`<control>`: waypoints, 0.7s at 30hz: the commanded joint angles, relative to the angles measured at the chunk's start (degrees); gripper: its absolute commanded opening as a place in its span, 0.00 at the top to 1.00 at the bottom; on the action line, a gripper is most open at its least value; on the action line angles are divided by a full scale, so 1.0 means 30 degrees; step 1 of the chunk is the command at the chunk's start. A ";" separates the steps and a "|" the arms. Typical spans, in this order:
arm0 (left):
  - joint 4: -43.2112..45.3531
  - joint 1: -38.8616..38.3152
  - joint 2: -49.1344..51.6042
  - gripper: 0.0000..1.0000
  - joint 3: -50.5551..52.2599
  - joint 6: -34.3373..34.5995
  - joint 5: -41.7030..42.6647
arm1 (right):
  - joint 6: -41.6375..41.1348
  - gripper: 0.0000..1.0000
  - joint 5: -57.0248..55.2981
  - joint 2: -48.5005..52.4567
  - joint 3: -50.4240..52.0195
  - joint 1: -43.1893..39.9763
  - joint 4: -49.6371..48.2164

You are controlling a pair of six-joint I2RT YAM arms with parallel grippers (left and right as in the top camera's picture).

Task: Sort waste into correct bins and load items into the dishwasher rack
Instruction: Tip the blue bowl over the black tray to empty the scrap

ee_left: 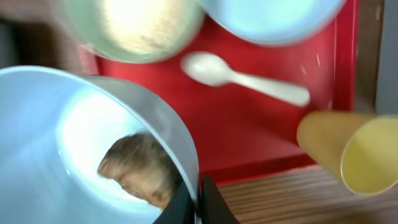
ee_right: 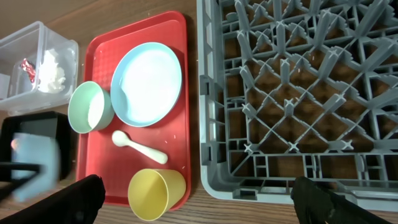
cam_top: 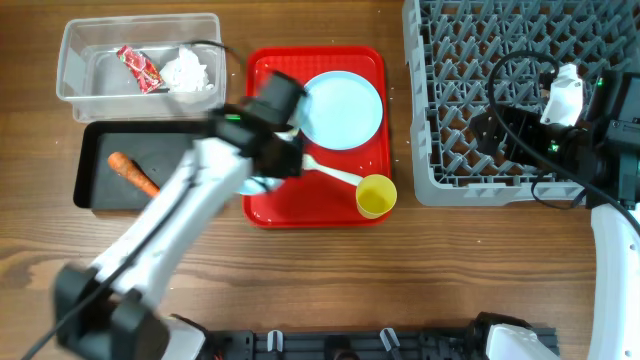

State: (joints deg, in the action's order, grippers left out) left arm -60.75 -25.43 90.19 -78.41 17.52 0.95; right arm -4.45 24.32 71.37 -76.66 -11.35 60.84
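My left gripper is shut on the rim of the light-blue bowl, which holds a brown food morsel, at the red tray's left edge. The pale-green bowl with white rice, the light-blue plate, the white spoon and the yellow cup are on the red tray. The clear tub holds the red wrapper and the tissue. The carrot lies in the black tray. My right gripper is open above the grey rack.
The left arm crosses the black tray's right end and hides the pale-green bowl from overhead. The yellow cup stands at the red tray's front right corner, close to the rack's near left corner. Black cables loop over the rack.
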 commanded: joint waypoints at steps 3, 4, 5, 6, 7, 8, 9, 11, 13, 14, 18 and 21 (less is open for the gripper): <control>-0.0670 0.6011 -0.1129 0.96 -0.0197 0.0015 0.3322 | -0.0044 0.00 -0.0175 0.0138 -0.0189 -0.0044 -0.0080; -0.0554 0.7315 -0.1027 0.96 -0.0117 -0.0656 0.4677 | -0.0029 0.00 -0.0175 0.0138 -0.0189 -0.0044 -0.0058; -0.0430 0.8298 -0.0962 0.96 -0.0051 -0.1311 0.5872 | -0.0036 0.00 -0.0175 0.0138 -0.0189 -0.0044 -0.0058; -0.0255 0.9493 -0.0823 0.96 0.0058 -0.2244 0.7439 | -0.0022 0.00 -0.0175 0.0146 -0.0189 -0.0044 -0.0058; -0.0124 1.0848 -0.0670 0.96 0.0153 -0.3053 0.9100 | -0.0029 0.00 -0.0175 0.0146 -0.0189 -0.0044 -0.0066; -0.0029 1.1912 -0.0466 0.96 0.0175 -0.3810 1.0506 | -0.0029 0.00 -0.0175 0.0138 -0.0189 -0.0044 -0.0066; 0.0131 1.2786 -0.0270 0.96 0.0175 -0.4371 1.1635 | -0.0029 0.00 -0.0168 0.0138 -0.0189 -0.0044 -0.0073; 0.0787 1.4673 0.0386 0.96 0.0175 -0.5348 1.4214 | -0.0066 0.00 -0.0168 0.0138 -0.0189 -0.0044 -0.0109; 0.1348 1.5941 0.1239 0.96 0.0175 -0.5785 1.6101 | -0.0073 0.00 -0.0168 0.0138 -0.0189 -0.0044 -0.0095; 0.1479 1.6385 0.1734 0.96 0.0175 -0.5785 1.6808 | -0.0073 0.00 -0.0168 0.0146 -0.0189 -0.0044 -0.0073; 0.1523 1.7777 0.4379 0.96 0.0175 -0.6987 2.1529 | -0.0051 0.00 -0.0175 0.0138 -0.0189 -0.0044 -0.0058; 0.1392 1.8586 0.6149 0.96 0.0175 -0.7854 2.6367 | -0.0058 0.00 -0.0182 0.0146 -0.0189 -0.0044 -0.0051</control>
State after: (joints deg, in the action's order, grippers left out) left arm -56.36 28.12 104.40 -78.28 -1.10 59.75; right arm -4.45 24.16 71.37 -76.66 -11.35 60.82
